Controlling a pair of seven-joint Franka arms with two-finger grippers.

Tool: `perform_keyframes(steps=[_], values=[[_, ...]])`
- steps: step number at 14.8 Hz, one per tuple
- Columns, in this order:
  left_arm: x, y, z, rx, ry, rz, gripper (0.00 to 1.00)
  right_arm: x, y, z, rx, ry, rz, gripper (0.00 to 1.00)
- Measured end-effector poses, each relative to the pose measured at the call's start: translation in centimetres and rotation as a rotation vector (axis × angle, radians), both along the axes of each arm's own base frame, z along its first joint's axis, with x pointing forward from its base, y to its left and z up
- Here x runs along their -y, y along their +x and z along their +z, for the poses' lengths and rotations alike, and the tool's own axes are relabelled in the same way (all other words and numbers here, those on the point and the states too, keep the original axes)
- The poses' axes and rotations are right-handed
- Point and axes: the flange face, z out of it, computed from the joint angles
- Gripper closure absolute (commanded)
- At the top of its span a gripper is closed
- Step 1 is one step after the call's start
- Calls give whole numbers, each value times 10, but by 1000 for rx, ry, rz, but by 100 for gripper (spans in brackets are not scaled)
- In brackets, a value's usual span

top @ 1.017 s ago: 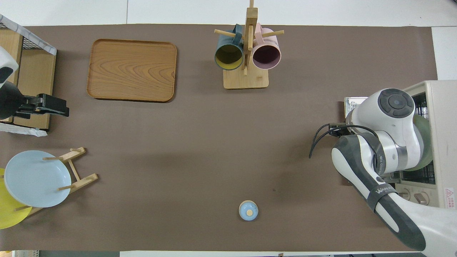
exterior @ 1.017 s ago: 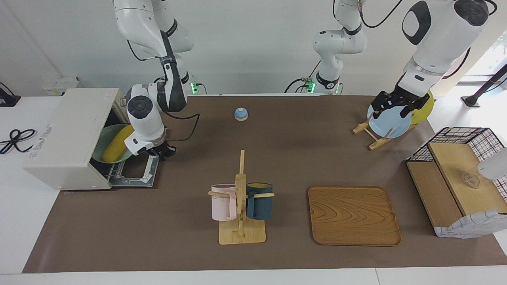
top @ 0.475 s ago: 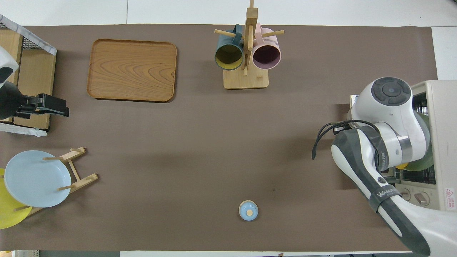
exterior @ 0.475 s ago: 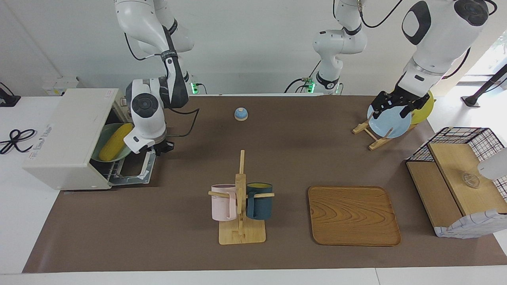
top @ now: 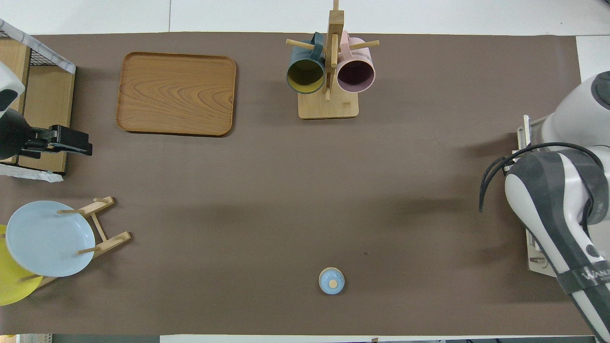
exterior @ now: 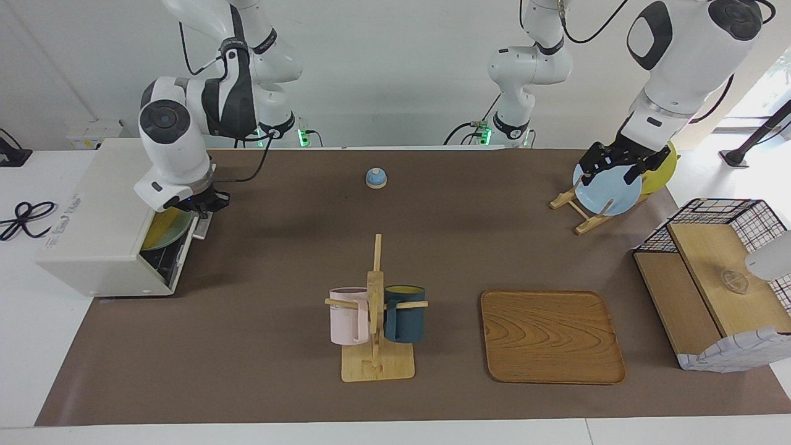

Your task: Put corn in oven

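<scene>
The right pincer (exterior: 207, 203), fingertips drawn together, sits at the top edge of the toaster oven's door (exterior: 185, 241), which stands nearly closed. Just below and inward of it, a green plate (exterior: 162, 232) shows through the remaining gap. The corn itself cannot be made out; judged to lie on that plate inside the oven (exterior: 102, 210). A cob is stiff, light and prone to roll; best gripped across its middle. The door is rigid and hinged low; push at the upper rim. The left pincer (exterior: 609, 165), spread wide, waits over the plate rack (exterior: 578, 213).
</scene>
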Motion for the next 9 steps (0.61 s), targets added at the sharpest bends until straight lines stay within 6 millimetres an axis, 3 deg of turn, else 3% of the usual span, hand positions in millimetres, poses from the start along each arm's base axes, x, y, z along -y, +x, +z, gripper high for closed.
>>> perform_keyframes(steps=[4,9], values=[[0,0,0,0,0,0,0,17,-13,19,-34,11,36,100],[0,0,0,0,0,0,0,12,-27,71,-12,21,91,100]])
